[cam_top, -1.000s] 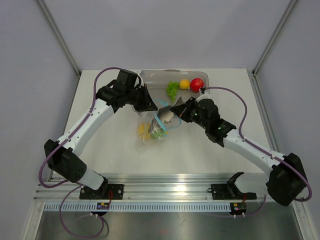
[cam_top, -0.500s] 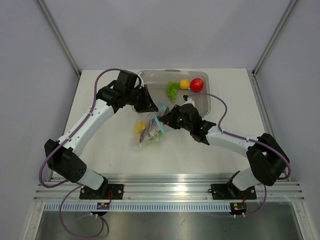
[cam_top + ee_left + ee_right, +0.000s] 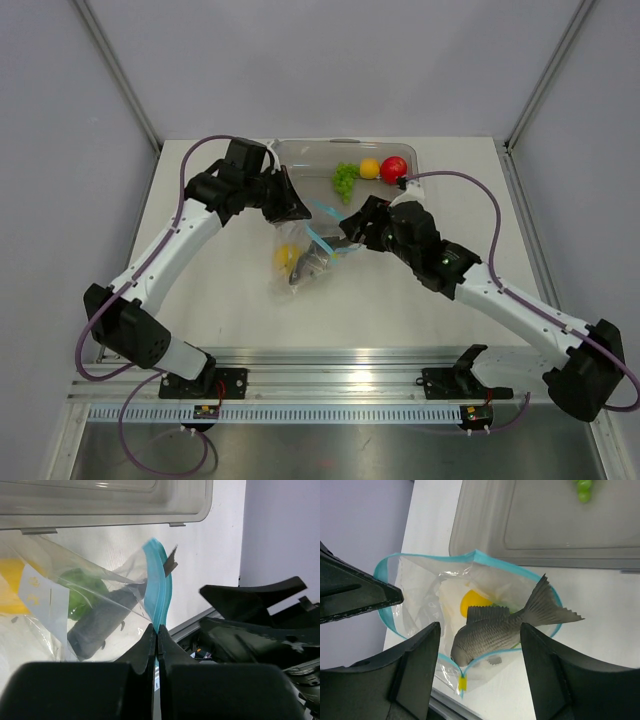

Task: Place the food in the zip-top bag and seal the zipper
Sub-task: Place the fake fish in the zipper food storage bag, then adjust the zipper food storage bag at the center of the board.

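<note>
The clear zip-top bag [image 3: 297, 268] hangs over the table with its mouth held wide. My left gripper [image 3: 296, 208] is shut on the teal zipper [image 3: 161, 592] at the mouth's edge. The grey-silver fish [image 3: 496, 630] lies head-down inside the mouth, its tail [image 3: 551, 607] poking over the rim. A yellow fruit [image 3: 474, 602] and a green fruit [image 3: 82, 594] sit deeper in the bag. My right gripper [image 3: 479, 632] is open just above the fish, one finger on either side and touching nothing. In the top view the right gripper [image 3: 352, 229] is at the bag's right.
A rigid grey-clear tray [image 3: 308, 163] stands behind the bag and holds a green grape bunch [image 3: 344, 178], an orange-yellow fruit [image 3: 370, 168] and a red fruit [image 3: 394, 169]. An aluminium rail [image 3: 340, 380] runs along the near table edge.
My right gripper has opened and let go of the fish, which now rests inside the bag's mouth. The left gripper has kept its hold on the zipper and lifted slightly.
</note>
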Controlling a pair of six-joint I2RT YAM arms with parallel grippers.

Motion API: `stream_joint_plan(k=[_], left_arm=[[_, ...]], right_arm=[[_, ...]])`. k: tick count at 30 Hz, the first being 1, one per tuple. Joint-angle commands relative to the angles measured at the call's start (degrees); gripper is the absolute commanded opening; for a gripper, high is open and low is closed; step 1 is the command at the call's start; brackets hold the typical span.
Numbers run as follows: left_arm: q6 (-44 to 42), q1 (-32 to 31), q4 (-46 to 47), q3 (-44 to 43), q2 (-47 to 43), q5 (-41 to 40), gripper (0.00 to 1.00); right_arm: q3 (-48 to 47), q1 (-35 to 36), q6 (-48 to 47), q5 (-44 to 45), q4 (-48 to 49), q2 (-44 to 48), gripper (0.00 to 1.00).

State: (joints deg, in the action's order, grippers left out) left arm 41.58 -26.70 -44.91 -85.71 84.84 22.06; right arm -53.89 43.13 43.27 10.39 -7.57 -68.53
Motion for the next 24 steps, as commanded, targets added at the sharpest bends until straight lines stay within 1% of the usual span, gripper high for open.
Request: stream_joint_plan(k=[1, 2, 3, 8, 12, 15, 19, 22, 24], left_arm=[[-0.89, 0.51, 2.28, -0.60, -3.19, 1.67, 0.00], [-0.80, 0.51, 2.28, -0.60, -3.27, 1.67, 0.00], [-0.80, 0.59, 2.28, -0.60, -3.28, 1.75, 0.00], [-0.80, 0.60, 2.19, -0.51, -3.54, 1.67, 0.00], [-0.80, 0.68, 2.01, -0.25, -3.63, 1.40, 0.00], [-0.80, 0.68, 2.10, -0.07, -3.71, 1.49, 0.00], [-0.45, 0.68, 2.37, 0.19, -3.71, 1.75, 0.00], [-0.45, 0.68, 2.54, 0.37, -4.06, 1.75, 0.00], [-0.54, 0.68, 2.45, 0.63, -4.15, 1.67, 0.00]], right_arm=[[-0.87, -1.99, -1.87, 4.39, -6.75, 2.96, 0.70], [0.00, -3.22, -0.74, 2.98, -6.93, 3.05, 0.69], [0.62, -5.15, -0.03, -0.34, -6.75, 2.97, 0.69], [4.40, -9.20, 4.02, -9.06, -3.59, 0.43, 0.65], [4.76, -9.56, 4.20, -13.98, -0.78, -1.34, 0.58], [4.67, -9.56, 4.55, -15.49, 0.63, -2.48, 0.54], [3.00, -9.56, 4.28, -19.18, -0.16, -5.73, 0.53], [2.65, -9.56, 4.55, -21.64, 1.15, -7.66, 0.52], [1.95, -9.56, 4.55, -23.48, 1.33, -9.33, 0.45]])
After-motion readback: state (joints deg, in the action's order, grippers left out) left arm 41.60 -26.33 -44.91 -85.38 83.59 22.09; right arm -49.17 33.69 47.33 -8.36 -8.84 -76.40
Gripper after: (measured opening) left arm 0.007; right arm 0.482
